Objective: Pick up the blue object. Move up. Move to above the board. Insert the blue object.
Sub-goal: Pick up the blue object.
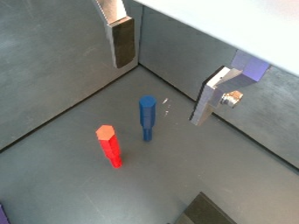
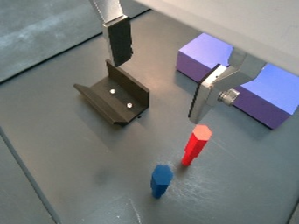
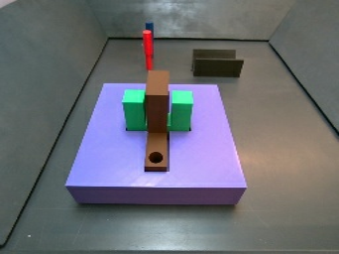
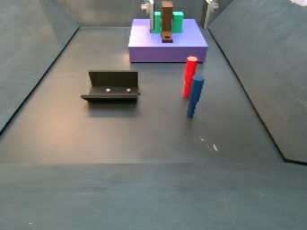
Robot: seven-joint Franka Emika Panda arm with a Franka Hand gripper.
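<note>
The blue object [image 1: 147,116] is a slim dark-blue peg standing upright on the grey floor, close beside the red stick [image 1: 110,145]. It also shows in the other wrist view [image 2: 162,179] and in both side views [image 3: 149,27] [image 4: 195,97]. My gripper [image 1: 163,74] [image 2: 163,68] hangs open and empty well above the floor, with nothing between its fingers; the peg stands below it, apart from both fingers. The board [image 3: 158,119] is a brown plank with a round hole [image 3: 158,158] at its near end. It lies between two green blocks [image 3: 134,109] on the purple slab [image 3: 113,164].
The dark fixture [image 2: 117,96] [image 4: 111,86] stands on the floor beside the pegs. The red stick [image 4: 189,75] stands a little apart from the blue peg. The purple slab [image 2: 239,74] lies well below both fingers. Grey walls enclose the floor.
</note>
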